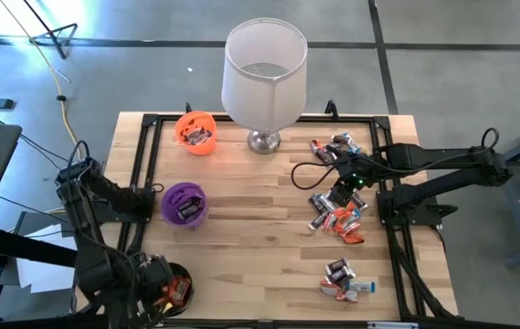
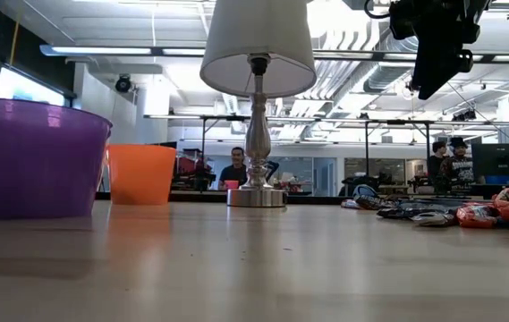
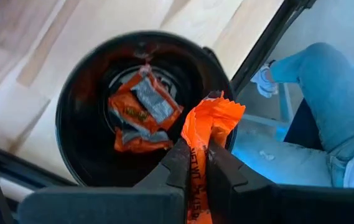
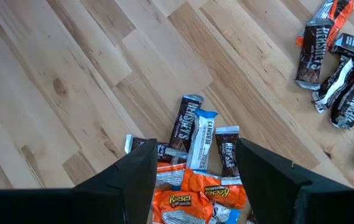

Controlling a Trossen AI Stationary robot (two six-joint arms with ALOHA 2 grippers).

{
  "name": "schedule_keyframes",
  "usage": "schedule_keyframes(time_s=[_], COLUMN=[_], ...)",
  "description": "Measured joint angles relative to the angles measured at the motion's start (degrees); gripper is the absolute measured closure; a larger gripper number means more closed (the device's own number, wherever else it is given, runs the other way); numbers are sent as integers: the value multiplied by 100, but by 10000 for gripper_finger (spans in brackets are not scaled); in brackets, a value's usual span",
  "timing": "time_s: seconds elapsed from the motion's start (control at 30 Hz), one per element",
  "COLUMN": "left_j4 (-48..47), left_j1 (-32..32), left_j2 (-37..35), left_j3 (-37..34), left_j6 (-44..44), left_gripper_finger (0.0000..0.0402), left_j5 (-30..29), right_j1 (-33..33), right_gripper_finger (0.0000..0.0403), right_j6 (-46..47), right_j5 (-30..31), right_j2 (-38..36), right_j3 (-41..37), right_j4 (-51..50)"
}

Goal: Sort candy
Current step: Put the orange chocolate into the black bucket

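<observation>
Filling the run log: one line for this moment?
left gripper: shut on orange candy over black cup | right gripper: open above candy pile

Candy – shiny orange, brown, silver-blue wrappers, scattered flat on table's right side.

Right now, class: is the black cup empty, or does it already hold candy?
Not empty. The black cup holds orange-wrapped candy on its bottom, while the left end effector grips another orange candy above its rim.
</observation>
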Motion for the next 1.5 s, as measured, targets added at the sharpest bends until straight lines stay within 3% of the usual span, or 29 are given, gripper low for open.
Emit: schedule_keyframes(time_s=[0.17, 0.6, 0.83, 1.2, 1.33, 1.5], left_j4=[-52, -723, -716, -442, -302, -298], left_j1=[56, 207, 244, 230, 222, 233], left_j2=[92, 85, 85, 557, 658, 648], left_j3=[0, 0, 0, 7, 6, 4], left_j6=[-318, -1451, -3210, -3691, -3819, -3755], left_gripper_finger=[384, 384, 384, 383, 365, 314], left_j5=[267, 216, -68, 686, 760, 760], right_j1=[-1, -1, 0, 0, -2, -2], right_gripper_finger=[192, 192, 192, 192, 192, 192], right_j6=[-1, -2, -2, -2, -2, -2], right_j5=[-1, -1, 0, 0, -1, 0], right_j2=[0, 0, 0, 0, 0, 0], right_j3=[0, 0, 0, 0, 0, 0], right_j4=[-1, -1, -2, -2, -2, -2])
